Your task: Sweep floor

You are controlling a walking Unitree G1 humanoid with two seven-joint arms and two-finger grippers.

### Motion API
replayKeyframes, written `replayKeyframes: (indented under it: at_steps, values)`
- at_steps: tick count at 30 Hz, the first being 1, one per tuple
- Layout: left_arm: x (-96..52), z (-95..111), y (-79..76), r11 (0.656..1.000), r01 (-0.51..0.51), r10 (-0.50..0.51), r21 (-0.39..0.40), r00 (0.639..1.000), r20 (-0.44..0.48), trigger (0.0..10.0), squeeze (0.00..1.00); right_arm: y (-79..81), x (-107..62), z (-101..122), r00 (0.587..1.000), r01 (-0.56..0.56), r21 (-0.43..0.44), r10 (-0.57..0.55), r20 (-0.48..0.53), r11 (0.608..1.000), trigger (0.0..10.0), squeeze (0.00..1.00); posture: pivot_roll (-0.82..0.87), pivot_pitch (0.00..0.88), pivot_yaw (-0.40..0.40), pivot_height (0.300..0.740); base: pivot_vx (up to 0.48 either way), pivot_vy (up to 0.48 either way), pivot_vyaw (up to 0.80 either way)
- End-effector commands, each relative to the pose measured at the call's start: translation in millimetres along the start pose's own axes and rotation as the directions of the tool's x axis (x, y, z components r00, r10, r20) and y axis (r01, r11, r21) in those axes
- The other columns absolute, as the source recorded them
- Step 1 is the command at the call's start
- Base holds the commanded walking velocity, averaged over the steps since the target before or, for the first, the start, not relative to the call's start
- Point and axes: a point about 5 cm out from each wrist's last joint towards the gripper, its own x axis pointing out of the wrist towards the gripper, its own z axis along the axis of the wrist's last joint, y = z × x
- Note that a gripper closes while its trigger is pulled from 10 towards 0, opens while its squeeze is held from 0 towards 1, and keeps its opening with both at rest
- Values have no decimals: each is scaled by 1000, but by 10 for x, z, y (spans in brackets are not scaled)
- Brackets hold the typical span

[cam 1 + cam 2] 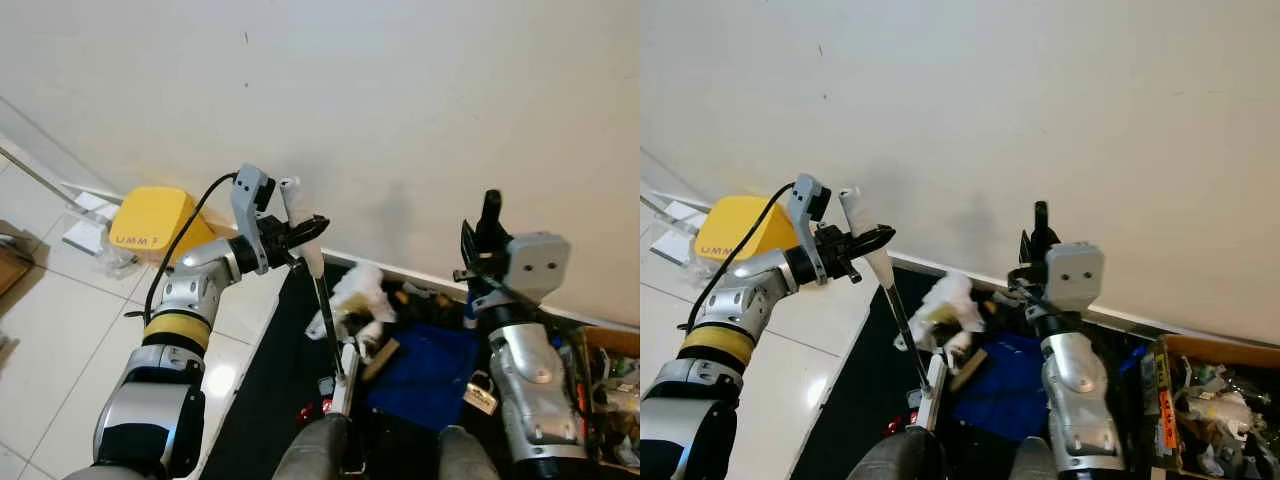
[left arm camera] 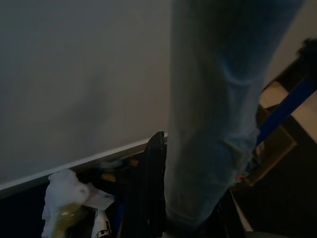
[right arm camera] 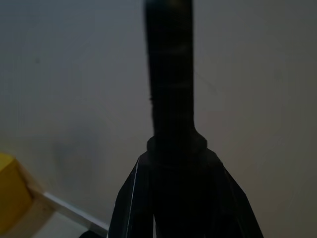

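Note:
My left gripper (image 1: 300, 237) is raised in front of the wall and shut on the pale grip of a broom handle (image 1: 312, 262). Its dark rod slants down to a white joint (image 1: 346, 372) between my legs. In the left wrist view the handle (image 2: 218, 109) looms large and blurred beside one black finger (image 2: 153, 188). My right gripper (image 1: 487, 240) is held up near the wall, shut on a black ribbed handle (image 3: 168, 74) that sticks upward. White crumpled litter (image 1: 360, 290) lies on the black mat (image 1: 270, 380) by the skirting.
A yellow box (image 1: 150, 225) sits against the wall on the left tiles. A blue dustpan is over the mat near my feet. A cardboard box of clutter (image 1: 1220, 395) stands at the right. The white wall (image 1: 400, 100) is close ahead.

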Motion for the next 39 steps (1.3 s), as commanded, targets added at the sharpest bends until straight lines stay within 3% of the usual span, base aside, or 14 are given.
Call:
replayKeyframes:
  at_steps: [1, 6, 15, 19, 21, 25, 26, 28, 29, 32, 35, 37, 39]
  values:
    - [-109, 21, 72, 1000, -31, 30, 5, 999, 15, 10000, 0, 7, 25, 144, 998, -33, 27, 31, 60, 999, 10000, 0, 67, 259, 186, 740, 0, 0, 0]
    - [-140, -12, 102, 998, -64, 64, 22, 998, 1, 10000, 0, -363, -2, 500, 991, -82, -118, 93, 93, 990, 10000, 0, 56, 254, 180, 740, 0, 0, 0]
    - [-141, -60, 102, 997, -73, 73, 34, 997, -17, 10000, 0, -583, -48, 937, 968, -212, -210, 235, 91, 954, 10000, 0, 46, 250, 177, 740, 0, 0, 0]
    - [-142, -68, 104, 997, -76, 76, 35, 997, -19, 10000, 0, -623, -66, 1009, 961, -246, -221, 267, 74, 944, 10000, 0, 44, 250, 176, 740, 0, 0, 0]
    - [-142, -83, 105, 996, -78, 79, 39, 997, -21, 10000, 0, -722, -119, 1146, 947, -307, -258, 322, 18, 916, 10000, 0, 44, 250, 174, 740, 0, 0, 0]
    - [-146, -95, 103, 996, -80, 81, 41, 996, -25, 10000, 0, -851, -136, 1297, 951, -287, -258, 307, 37, 922, 10000, 0, 44, 252, 174, 740, 0, 0, 0]
    - [-150, -102, 105, 996, -81, 83, 43, 996, -28, 10000, 0, -963, -150, 1429, 955, -264, -267, 289, 60, 927, 10000, 0, 43, 253, 176, 740, 0, 0, 0]
    - [-152, -105, 107, 996, -83, 84, 44, 996, -30, 10000, 0, -1028, -163, 1490, 959, -253, -311, 280, 45, 916, 10000, 0, 42, 255, 178, 740, 0, 0, 0]
    - [-154, -114, 108, 995, -84, 86, 45, 996, -34, 10000, 0, -1136, -189, 1567, 965, -242, -415, 262, -9, 877, 10000, 0, 42, 255, 178, 740, 0, 0, 0]
    - [-154, -122, 109, 995, -85, 87, 45, 996, -38, 10000, 0, -1211, -198, 1581, 967, -250, -538, 235, -98, 805, 10000, 0, 39, 257, 179, 740, 0, 0, 0]
    - [-146, -133, 109, 995, -86, 87, 43, 995, -39, 10000, 0, -1171, -180, 1508, 959, -283, -582, 240, -152, 762, 10000, 0, 34, 259, 181, 740, 0, 0, 0]
    - [-139, -137, 106, 995, -86, 87, 42, 995, -38, 10000, 0, -1107, -155, 1435, 955, -295, -578, 248, -162, 761, 10000, 0, 38, 261, 181, 740, 0, 0, 0]
    - [-131, -140, 101, 996, -85, 86, 39, 996, -35, 10000, 0, -1007, -114, 1296, 958, -284, -554, 249, -140, 783, 10000, 0, 38, 261, 181, 740, 0, 0, 0]
